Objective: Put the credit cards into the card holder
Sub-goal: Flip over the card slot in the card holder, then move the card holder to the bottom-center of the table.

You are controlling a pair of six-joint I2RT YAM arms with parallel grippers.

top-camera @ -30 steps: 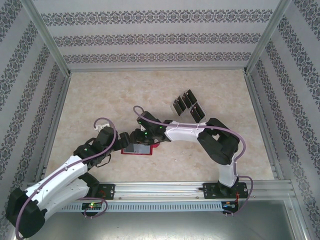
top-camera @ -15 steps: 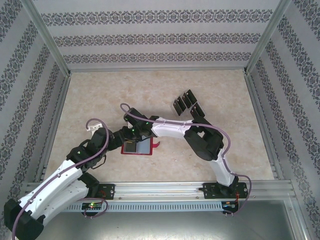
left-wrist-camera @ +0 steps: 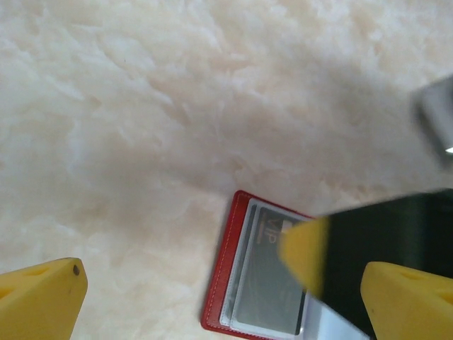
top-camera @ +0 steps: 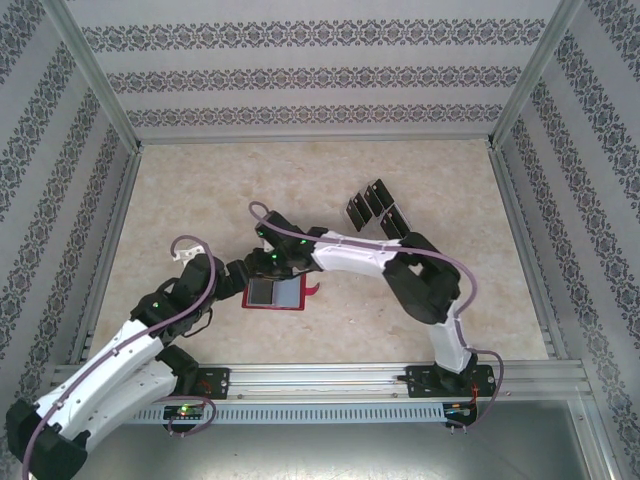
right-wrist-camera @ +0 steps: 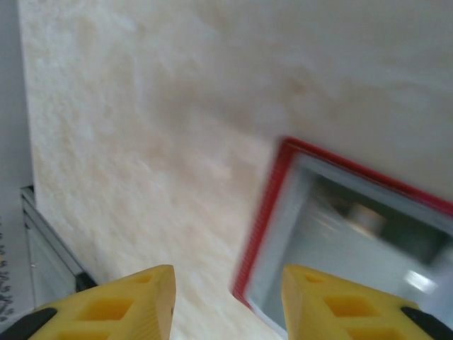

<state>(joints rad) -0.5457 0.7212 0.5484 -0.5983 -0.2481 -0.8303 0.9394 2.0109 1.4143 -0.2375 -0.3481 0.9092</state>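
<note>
The red card holder (top-camera: 275, 293) lies open on the table, its clear grey pockets facing up. One dark card (left-wrist-camera: 272, 287) marked VIP sits inside a pocket of the card holder (left-wrist-camera: 221, 283). More black credit cards (top-camera: 376, 208) lie in a loose group farther back and to the right. My left gripper (top-camera: 238, 272) hovers at the holder's left edge. In its wrist view the left gripper (left-wrist-camera: 221, 290) is wide open and holds nothing. My right gripper (top-camera: 268, 261) hangs over the holder's back left corner. This right gripper (right-wrist-camera: 226, 301) is open and empty, above the holder (right-wrist-camera: 368, 234).
In the left wrist view, a yellow finger (left-wrist-camera: 304, 251) of the right gripper crosses over the holder. An aluminium frame rail (top-camera: 320, 378) runs along the near table edge, and patterned walls (top-camera: 300, 80) enclose the other sides. Bare marble-look tabletop (top-camera: 200, 200) lies to the left and back.
My left arm has shifted slightly up and to the left, still at the holder's left edge. The right gripper shifted a little left over the holder, then eased slightly back and right. The holder's pockets are now uncovered.
</note>
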